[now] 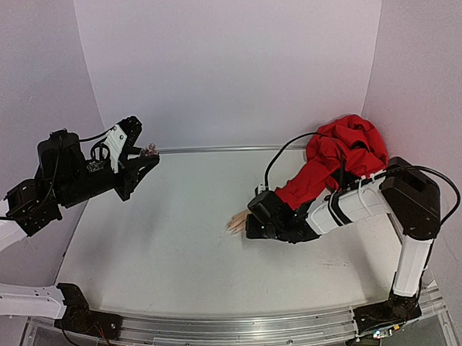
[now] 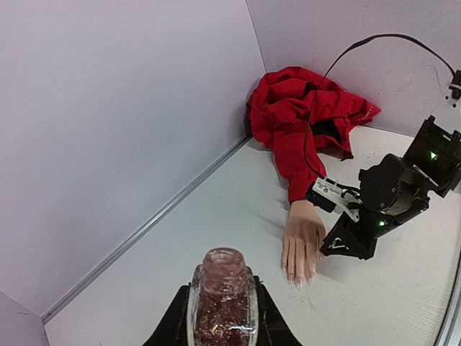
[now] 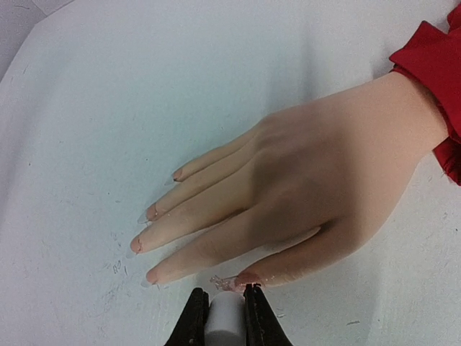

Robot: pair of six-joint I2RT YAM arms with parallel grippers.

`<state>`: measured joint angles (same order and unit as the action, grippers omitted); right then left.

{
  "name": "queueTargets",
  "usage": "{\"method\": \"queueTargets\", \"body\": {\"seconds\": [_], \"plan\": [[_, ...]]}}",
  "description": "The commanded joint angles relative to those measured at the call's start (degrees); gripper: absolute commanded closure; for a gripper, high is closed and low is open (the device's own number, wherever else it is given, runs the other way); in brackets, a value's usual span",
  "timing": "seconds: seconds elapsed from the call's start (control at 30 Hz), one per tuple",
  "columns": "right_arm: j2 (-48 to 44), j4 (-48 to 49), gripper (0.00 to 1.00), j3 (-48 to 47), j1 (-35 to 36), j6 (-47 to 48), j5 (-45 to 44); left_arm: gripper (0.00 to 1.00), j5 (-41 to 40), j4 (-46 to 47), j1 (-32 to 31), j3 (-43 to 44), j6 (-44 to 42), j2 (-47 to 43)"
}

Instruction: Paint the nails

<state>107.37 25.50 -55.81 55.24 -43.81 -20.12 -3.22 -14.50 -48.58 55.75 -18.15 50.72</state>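
Right wrist view: your right tool [image 3: 225, 328] is clamped on a white cap [image 3: 226, 316], with its brush [image 3: 222, 282] at the thumb's tip. The nails [image 3: 135, 245] are on the hand [image 3: 310, 173], which lies flat on the bench [image 3: 108, 108]. Your left tool [image 2: 222, 328] grips an open bottle [image 2: 222, 292], well apart from the hand.

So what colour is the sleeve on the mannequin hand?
The sleeve is red; the left wrist view shows it best.

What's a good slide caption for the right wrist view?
Right gripper holds a white-capped brush at the thumbnail of the mannequin hand lying flat on the table.
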Motion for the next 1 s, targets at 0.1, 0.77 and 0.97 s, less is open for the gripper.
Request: {"method": "queueTargets", "body": {"seconds": [0.1,0.77,0.97], "plan": [[-4.74,0.08,1.0,1.67,-0.19,0.05,-1.87,1.0,-0.03,1.41,0.24,0.83,-0.08,-0.7],[-3.9,-1.06,1.0,0.24,-0.14,0.49,-5.29,1.0,-0.29,1.42,0.26,0.77,-0.21,-0.38],[-2.8,-1.23,1.0,-0.79,-0.3,0.83,-4.35,1.0,-0.45,1.41,0.2,0.76,-0.22,-0.36]]}}
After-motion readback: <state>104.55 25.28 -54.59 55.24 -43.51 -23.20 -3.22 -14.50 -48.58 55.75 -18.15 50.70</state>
